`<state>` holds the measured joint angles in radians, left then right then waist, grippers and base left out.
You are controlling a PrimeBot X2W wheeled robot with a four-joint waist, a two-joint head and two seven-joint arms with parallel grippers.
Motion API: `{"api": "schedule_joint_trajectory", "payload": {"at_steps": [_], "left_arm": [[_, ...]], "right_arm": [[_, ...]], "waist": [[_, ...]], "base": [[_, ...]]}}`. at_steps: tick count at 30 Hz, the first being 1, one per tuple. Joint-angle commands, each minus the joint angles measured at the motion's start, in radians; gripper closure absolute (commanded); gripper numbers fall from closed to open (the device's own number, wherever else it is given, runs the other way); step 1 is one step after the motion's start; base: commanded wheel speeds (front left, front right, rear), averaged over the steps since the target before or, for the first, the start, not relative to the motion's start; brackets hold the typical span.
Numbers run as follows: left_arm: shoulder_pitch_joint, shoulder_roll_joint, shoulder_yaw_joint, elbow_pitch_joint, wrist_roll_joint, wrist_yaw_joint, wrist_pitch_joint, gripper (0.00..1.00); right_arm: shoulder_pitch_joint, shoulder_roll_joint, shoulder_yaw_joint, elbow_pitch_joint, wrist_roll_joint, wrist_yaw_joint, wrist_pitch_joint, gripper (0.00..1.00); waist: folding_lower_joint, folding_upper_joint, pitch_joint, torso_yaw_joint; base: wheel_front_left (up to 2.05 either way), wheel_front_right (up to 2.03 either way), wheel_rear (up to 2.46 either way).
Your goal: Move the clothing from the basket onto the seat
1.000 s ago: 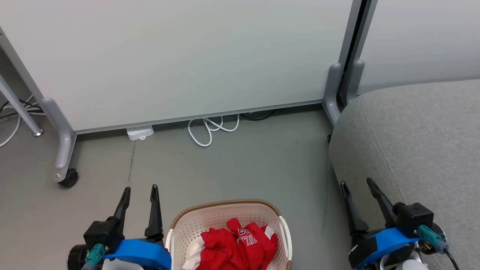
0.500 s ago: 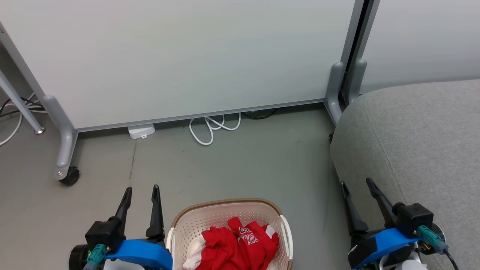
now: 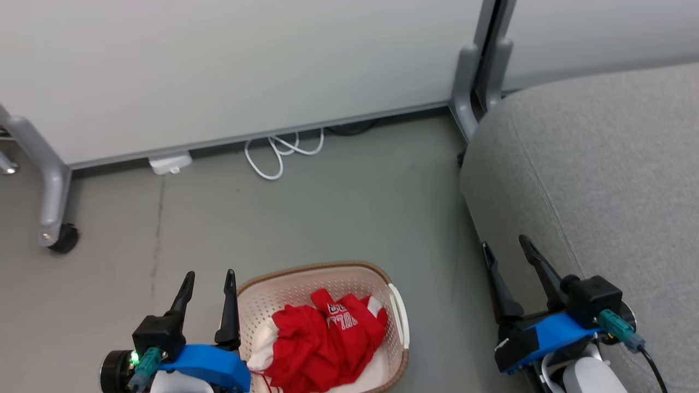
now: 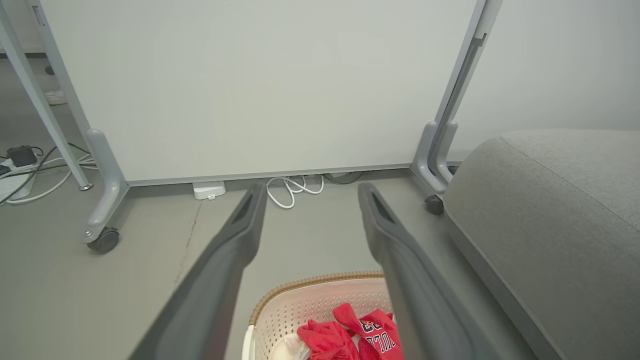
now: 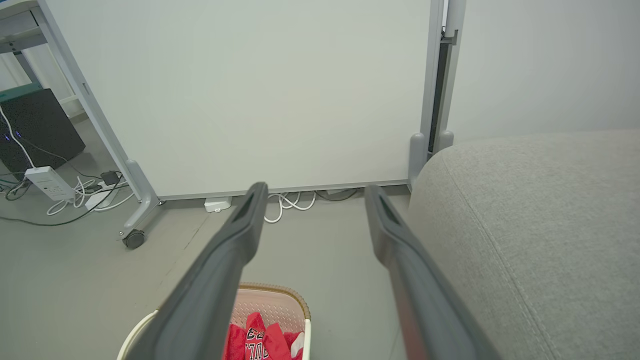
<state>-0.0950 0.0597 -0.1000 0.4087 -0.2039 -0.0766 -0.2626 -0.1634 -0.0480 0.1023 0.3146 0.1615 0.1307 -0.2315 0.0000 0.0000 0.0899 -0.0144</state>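
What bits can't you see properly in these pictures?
- Clothing, head view: bunched in a heap, so folds hide part of the lettering and how many pieces there are.
- Basket, left wrist view: the bottom edge cuts off its near end, and one of the left gripper fingers covers its right side.
- Seat: runs off the right edge in every view.

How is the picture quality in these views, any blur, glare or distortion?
Head view: even, soft light, no glare, red clothing in the oval cream plastic basket sharp. Left wrist view: left gripper looks soft up close, grey panel posts splay. Right wrist view: right gripper likewise soft, light grey fabric sofa weave crisp.
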Motion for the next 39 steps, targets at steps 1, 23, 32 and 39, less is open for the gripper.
{"api": "schedule_joint_trajectory", "payload": {"at_steps": [1, 23, 32, 39], "left_arm": [[-0.022, 0.007, 0.000, 0.010, 0.008, -0.002, -0.003, 0.00], [-0.407, 0.132, -0.124, 0.421, 0.084, -0.044, 0.128, 0.00], [-0.503, 0.199, -0.207, 0.538, 0.132, -0.052, 0.192, 0.00], [-0.559, 0.240, -0.225, 0.589, 0.144, -0.041, 0.223, 0.00]], "right_arm": [[-0.017, -0.004, 0.004, -0.006, 0.003, 0.000, -0.008, 0.00], [-0.251, -0.003, 0.120, -0.070, 0.099, 0.000, -0.034, 0.00], [-0.292, -0.003, 0.157, -0.104, 0.133, 0.000, -0.034, 0.00], [-0.318, -0.003, 0.182, -0.117, 0.165, 0.000, -0.034, 0.00]], "waist": [[0.0000, 0.0000, 0.052, -0.042], [0.0000, 0.0000, 0.505, -0.245], [0.0000, 0.0000, 0.608, -0.291], [0.0000, 0.0000, 0.670, -0.314]], "base": [[0.00, 0.00, 0.00], [0.00, 0.00, 0.00], [0.00, 0.00, 0.00], [0.00, 0.00, 0.00]]}}
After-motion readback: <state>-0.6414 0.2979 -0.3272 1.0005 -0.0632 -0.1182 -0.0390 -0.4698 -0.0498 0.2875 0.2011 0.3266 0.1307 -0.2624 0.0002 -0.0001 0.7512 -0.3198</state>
